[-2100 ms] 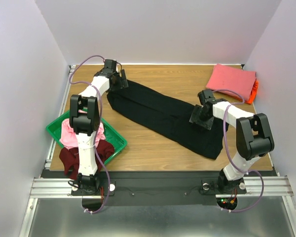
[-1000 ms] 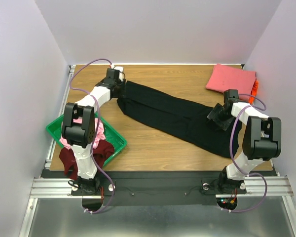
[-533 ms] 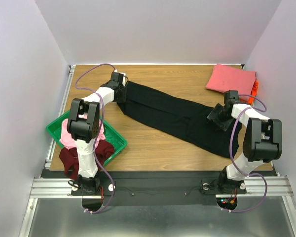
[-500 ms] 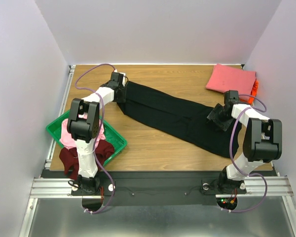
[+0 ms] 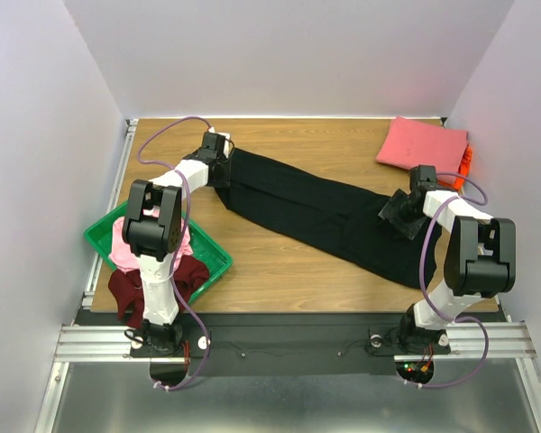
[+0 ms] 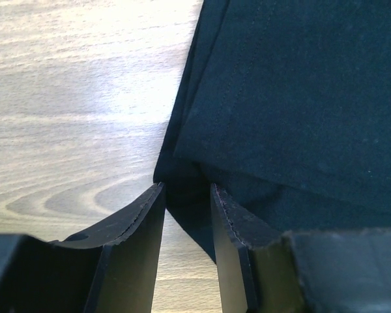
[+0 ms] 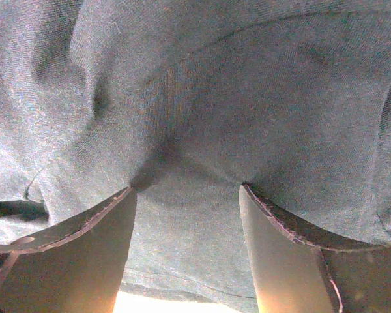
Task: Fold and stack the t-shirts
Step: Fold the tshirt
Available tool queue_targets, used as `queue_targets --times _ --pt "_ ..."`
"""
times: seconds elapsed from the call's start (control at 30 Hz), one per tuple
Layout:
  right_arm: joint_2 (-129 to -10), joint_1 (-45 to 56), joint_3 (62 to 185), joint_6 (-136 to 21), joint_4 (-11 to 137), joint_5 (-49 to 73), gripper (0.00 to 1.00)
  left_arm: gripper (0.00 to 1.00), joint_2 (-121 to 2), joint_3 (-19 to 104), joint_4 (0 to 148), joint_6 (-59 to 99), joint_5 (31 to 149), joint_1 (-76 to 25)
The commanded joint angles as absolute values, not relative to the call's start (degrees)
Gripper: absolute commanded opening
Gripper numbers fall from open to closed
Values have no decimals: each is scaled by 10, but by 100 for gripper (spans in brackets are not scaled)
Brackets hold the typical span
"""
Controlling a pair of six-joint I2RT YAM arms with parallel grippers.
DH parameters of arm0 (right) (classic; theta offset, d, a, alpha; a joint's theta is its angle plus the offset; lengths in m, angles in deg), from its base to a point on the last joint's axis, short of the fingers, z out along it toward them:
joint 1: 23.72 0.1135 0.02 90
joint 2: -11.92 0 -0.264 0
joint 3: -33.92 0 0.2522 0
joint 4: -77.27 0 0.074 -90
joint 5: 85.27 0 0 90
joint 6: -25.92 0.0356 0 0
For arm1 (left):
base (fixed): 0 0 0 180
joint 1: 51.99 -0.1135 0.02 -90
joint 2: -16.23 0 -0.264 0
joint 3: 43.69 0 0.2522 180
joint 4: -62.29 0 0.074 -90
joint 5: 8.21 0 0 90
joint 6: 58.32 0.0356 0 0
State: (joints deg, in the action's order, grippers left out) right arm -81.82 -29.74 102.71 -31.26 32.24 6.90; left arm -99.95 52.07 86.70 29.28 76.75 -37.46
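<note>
Roughly midway through the task, a large black t-shirt (image 5: 316, 212) is seen laid out as a long, narrow band slanting across the wooden table (image 5: 279, 271), from far left to near right; it is judged to be folded lengthwise but not yet folded short. Its far-left corner is straddled by the left claw (image 6: 186, 189), whose fingers stand close on either side of the cloth; whether the corner is truly pinched cannot be told. The near-right end is pressed by the right claw (image 7: 187, 188), whose fingers are spread wide with wrinkled cloth bulging between them. In the far right corner a coral-pink t-shirt (image 5: 424, 144) is stacked, folded flat, on an orange t-shirt (image 5: 466, 167), of which only an edge is shown. Two more lie unfolded at the near left: a light pink t-shirt (image 5: 123, 248) crumpled in a green tray (image 5: 212, 255), and a dark maroon t-shirt (image 5: 126, 290) spilled over its near edge. The table is enclosed by plain pale lilac walls on three sides, and a metal rail (image 5: 288, 341) is fixed along its near edge.
</note>
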Motion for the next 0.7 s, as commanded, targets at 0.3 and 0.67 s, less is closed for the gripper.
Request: queue_targets --times 0.3,0.67 --pt "-852 -312 997 -331 306 12 71 41 -984 517 865 297 779 -371" --pt "-862 -317 1002 -324 305 10 71 3 -983 509 877 301 772 -371"
